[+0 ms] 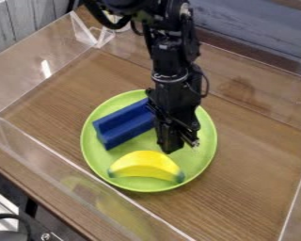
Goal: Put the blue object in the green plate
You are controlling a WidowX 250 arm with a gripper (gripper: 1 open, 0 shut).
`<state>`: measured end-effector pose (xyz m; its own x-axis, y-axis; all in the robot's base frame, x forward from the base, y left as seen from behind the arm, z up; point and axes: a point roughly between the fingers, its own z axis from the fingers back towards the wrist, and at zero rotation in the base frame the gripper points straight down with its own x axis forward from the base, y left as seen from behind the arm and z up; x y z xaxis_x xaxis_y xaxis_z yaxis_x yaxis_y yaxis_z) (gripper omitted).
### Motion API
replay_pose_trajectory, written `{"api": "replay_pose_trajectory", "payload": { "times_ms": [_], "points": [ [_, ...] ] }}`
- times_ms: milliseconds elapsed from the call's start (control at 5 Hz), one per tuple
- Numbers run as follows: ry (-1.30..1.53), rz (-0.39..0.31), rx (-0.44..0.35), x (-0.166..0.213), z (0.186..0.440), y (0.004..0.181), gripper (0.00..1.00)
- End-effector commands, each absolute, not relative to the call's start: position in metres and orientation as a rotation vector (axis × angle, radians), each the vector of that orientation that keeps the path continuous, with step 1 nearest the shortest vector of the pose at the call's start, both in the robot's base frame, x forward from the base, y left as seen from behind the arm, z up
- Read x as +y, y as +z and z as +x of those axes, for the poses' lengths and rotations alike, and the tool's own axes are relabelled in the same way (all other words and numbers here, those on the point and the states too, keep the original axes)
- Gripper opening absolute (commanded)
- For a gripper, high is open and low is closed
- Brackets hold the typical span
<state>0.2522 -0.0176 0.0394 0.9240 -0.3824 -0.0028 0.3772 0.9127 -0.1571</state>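
The blue object (121, 122) lies inside the green plate (206, 155), on its left half, with its long side running diagonally. My gripper (175, 146) points straight down into the plate just right of the blue block, its fingers shut with nothing between them. The black arm rises from it toward the top of the view. The fingertips sit low over the plate's floor, close to the block's right end; whether they touch it cannot be told.
A yellow banana (144, 167) lies in the plate's front part, right below the gripper. Clear plastic walls (40, 56) fence the wooden table (254, 104) on the left, front and right.
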Motion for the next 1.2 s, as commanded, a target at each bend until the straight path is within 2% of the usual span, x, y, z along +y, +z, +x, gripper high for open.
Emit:
{"api": "replay_pose_trajectory", "payload": {
  "times_ms": [0,800,1000],
  "points": [
    [-0.388,-0.144,-0.018,-0.0136,0.2607,0.0516,0.0],
    [-0.392,-0.147,-0.01,-0.0118,0.2651,0.0451,0.0],
    [-0.411,-0.144,-0.024,-0.0167,0.2649,0.0527,0.0]
  ]
}}
